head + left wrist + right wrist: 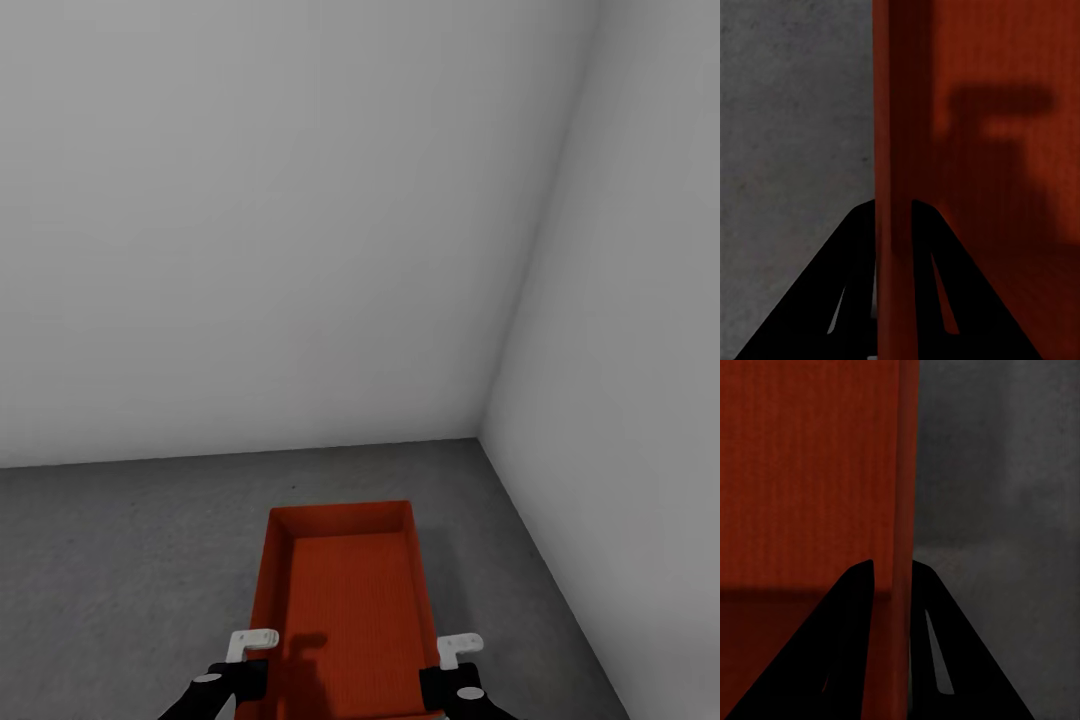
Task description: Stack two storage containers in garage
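Storage container [348, 610], orange-red, over garage floor [120, 560] near wall corner; side walls (thin) clamped by left gripper [894, 225] and right gripper [894, 585].

The floor [120, 560] is dark grey, rough concrete, running back to two pale grey walls [250, 220] that meet in a corner ahead on the right. An orange-red bin [345, 600] shows over it, lengthwise toward the corner; whether it touches the floor cannot be told.
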